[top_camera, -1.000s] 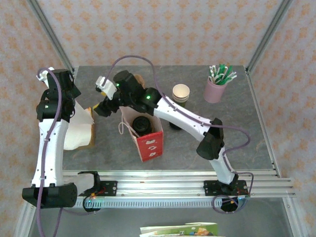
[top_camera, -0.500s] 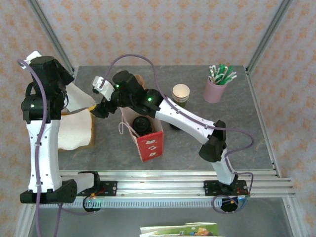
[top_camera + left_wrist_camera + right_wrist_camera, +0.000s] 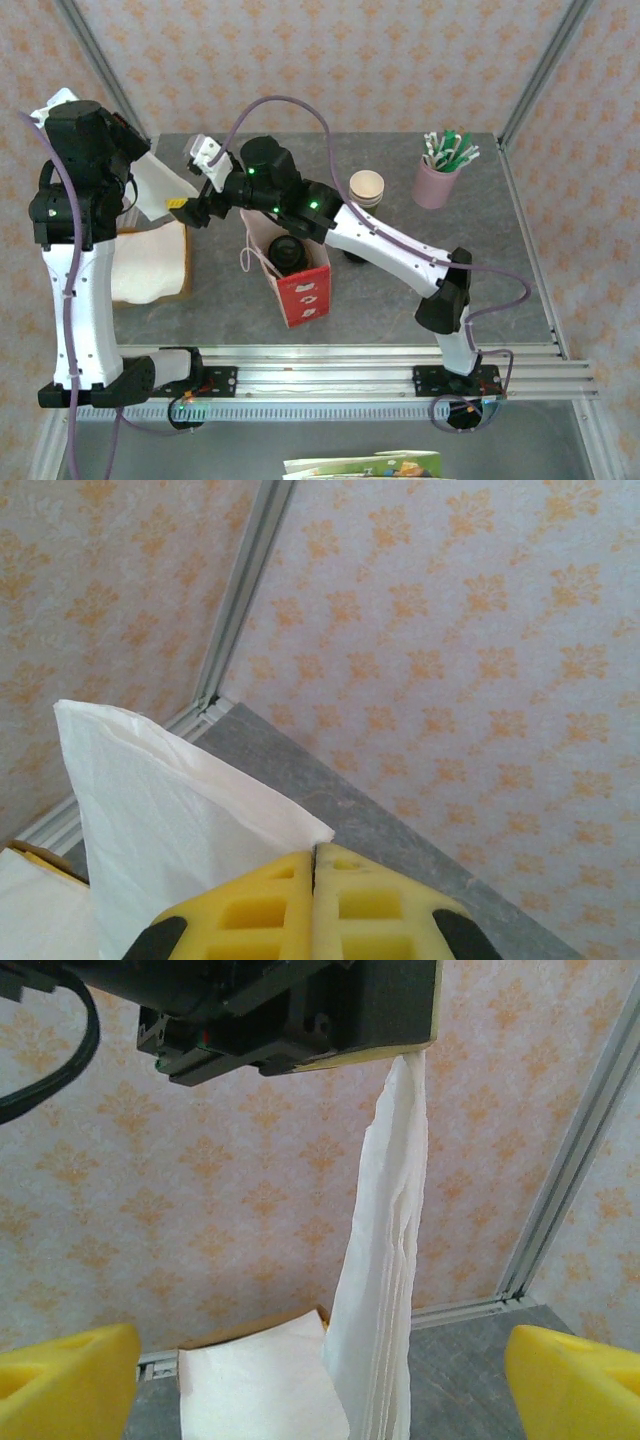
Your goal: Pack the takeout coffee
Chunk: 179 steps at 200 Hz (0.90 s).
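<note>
Left gripper [image 3: 313, 868]: we see it clamped on a white napkin [image 3: 150, 800], upper left of the top view.
Right gripper [image 3: 320, 1385]: fingers spread wide, either side of the hanging napkin.
Takeout coffee [image 3: 286, 250]: inside the red bag [image 3: 305, 295], centre; apparently upright.

1 red bag [image 3: 303, 290]; 1 lidded coffee cup [image 3: 286, 250]; 1 cup stack [image 3: 366, 186]; 1 straw holder [image 3: 435, 185]; 1 lifted napkin [image 3: 160, 190]; 1 napkin pile [image 3: 150, 262]

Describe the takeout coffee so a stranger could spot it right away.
Find the red paper bag standing open mid-table. The takeout coffee sits inside it. Unlike the lidless cups farther right, which show cream insides, it wears a round black lid.
</note>
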Available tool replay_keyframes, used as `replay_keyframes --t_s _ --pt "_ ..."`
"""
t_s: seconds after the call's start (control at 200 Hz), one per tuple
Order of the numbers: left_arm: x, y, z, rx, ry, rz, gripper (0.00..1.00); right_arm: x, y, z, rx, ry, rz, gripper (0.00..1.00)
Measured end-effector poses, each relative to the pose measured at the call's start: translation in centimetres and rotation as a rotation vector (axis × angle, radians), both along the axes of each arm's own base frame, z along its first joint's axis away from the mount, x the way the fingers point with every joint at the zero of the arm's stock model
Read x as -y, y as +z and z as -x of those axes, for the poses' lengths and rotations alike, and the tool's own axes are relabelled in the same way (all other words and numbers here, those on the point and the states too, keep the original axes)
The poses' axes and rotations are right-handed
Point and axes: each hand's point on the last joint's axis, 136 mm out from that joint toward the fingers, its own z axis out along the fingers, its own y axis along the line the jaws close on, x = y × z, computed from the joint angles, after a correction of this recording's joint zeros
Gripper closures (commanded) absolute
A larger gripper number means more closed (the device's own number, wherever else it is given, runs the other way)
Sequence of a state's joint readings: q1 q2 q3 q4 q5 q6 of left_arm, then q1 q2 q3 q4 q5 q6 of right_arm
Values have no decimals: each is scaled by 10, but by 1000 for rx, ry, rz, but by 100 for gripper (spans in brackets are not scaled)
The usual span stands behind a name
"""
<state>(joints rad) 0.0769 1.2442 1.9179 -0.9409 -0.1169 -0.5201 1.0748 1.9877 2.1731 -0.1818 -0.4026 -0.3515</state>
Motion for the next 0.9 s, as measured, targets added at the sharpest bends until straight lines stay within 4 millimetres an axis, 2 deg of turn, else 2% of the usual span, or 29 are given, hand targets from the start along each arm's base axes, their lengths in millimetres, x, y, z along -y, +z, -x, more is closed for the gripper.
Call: replay_keyframes --t_s 0.31,0.5,0.701,0.896 --pt "8 7 7 9 -31 28 100 -30 -13 -25 13 -46 -16 7" --pt "13 6 7 7 -48 44 100 -37 -26 -36 10 -82 -4 12" --pt "15 12 10 23 -61 48 100 -41 -35 -40 -14 -94 0 31" --pt "16 15 11 30 -62 48 100 -43 -33 -41 -31 -95 -16 61"
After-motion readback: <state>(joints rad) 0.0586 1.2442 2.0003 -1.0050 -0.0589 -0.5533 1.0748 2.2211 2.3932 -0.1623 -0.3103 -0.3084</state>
